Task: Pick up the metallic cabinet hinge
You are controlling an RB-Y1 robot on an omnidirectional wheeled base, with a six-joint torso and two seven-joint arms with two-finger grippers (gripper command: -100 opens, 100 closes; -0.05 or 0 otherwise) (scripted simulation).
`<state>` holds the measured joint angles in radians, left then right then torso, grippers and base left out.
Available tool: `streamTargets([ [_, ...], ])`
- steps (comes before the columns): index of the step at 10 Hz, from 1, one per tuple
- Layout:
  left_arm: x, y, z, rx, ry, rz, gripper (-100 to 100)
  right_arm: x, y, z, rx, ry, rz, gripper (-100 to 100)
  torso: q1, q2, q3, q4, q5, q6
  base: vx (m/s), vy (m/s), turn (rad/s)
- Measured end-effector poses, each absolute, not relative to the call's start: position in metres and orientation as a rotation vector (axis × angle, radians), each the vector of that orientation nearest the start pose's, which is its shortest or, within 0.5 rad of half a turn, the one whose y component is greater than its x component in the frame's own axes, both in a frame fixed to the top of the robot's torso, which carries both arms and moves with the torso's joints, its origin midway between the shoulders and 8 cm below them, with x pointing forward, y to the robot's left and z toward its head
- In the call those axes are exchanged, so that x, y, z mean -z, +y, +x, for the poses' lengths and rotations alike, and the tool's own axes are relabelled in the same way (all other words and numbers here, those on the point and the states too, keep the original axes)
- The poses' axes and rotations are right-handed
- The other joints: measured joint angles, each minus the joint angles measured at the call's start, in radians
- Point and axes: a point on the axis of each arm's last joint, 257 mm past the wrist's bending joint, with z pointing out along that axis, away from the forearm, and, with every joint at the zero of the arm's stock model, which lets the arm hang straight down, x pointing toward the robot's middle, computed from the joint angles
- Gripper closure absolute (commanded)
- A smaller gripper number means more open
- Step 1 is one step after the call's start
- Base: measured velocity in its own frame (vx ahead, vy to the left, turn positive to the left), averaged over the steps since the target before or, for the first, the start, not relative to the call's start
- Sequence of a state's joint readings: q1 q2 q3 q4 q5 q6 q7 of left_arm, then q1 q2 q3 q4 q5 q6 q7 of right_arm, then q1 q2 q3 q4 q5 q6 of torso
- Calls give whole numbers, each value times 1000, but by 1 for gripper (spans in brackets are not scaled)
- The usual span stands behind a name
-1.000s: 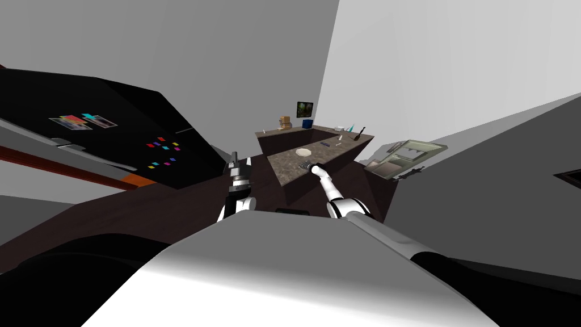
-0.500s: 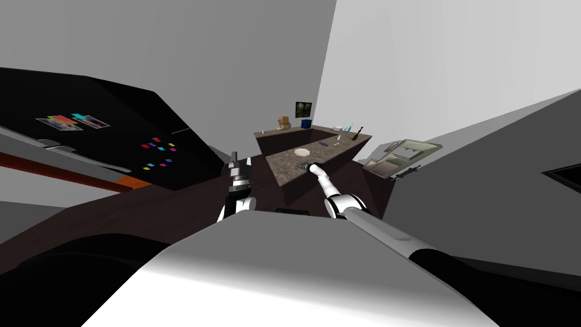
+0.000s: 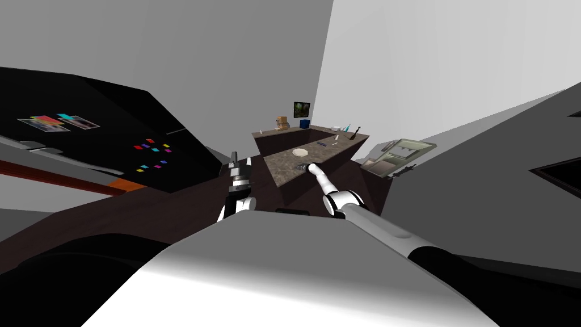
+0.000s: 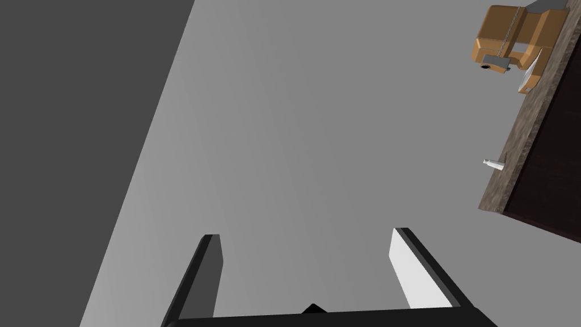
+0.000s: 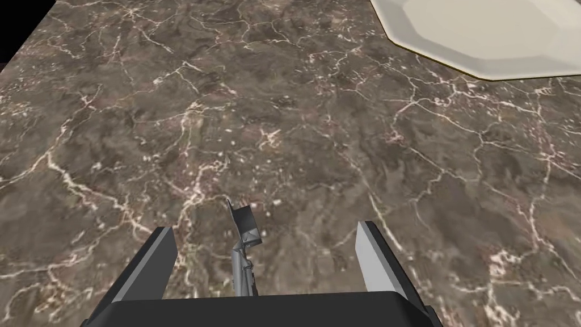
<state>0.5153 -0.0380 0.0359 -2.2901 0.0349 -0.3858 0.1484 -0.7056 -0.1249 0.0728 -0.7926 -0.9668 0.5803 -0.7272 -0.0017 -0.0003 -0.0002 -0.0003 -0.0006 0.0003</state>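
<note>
**Reader:** Everything in the head view has slid slightly toward 9 o'clock since the earlier frames. Has anything on the counter moved?

**Legend:** No. The camera turns, and the upper joint of the right arm sits a little higher in the picture. The right gripper [image 5: 265, 227] keeps its place over the counter [image 5: 340, 142].

**Reader:** Where does the hinge lie?

**Legend:** The hinge [image 5: 244, 241] is a small grey metal piece lying flat on the brown, white-veined stone top. It sits between the two fingers of the right gripper, close to the gripper's dark body. Neither blade touches it.

**Reader:** And the pincer itself?

**Legend:** Its fingers are spread wide, one on each side of the hinge, and they grasp nothing.

**Reader:** What surrounds it?

**Legend:** A pale, many-sided plate [image 5: 488, 40] rests on the same top. In the head view it lies at 12 o'clock from the gripper, well apart from the hinge.

**Reader:** And the other arm?

**Legend:** The left gripper [image 4: 305, 233] stands at 9 o'clock from the right one in the head view, off the counter. Its fingers are parted and empty.
</note>
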Motion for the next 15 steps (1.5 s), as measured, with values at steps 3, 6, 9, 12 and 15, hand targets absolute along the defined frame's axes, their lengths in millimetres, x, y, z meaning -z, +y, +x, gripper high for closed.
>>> streamTargets([
  [3, -2, 304, 355, 1390, 583, -858, 0, 313, -38, 619, 1233, -647, -2359, -100, 0, 0, 0, 0, 0, 0, 18, -40, -32],
  [6, -2, 304, 355, 1390, 583, -858, 0, 319, -18, 609, 1125, -598, -2347, -100, -1, 0, 0, 0, 0, 0, 18, -40, -38],
  [9, -2, 304, 355, 1390, 583, -858, 0, 326, -4, 600, 1057, -569, -2338, 0, 1, 0, 0, 0, 0, 0, 10, -12, -6],
  [12, -2, 304, 355, 1390, 583, -857, 0, 326, -12, 606, 1081, -540, -2357, -100, -1, 2, 1, 0, 0, -1, -5, -53, 162],
  [15, -2, 304, 355, 1390, 583, -858, 0, 327, -21, 615, 1108, -493, -2382, -100, -2, 2, 1, 0, 0, 0, -4, -58, 135],
])
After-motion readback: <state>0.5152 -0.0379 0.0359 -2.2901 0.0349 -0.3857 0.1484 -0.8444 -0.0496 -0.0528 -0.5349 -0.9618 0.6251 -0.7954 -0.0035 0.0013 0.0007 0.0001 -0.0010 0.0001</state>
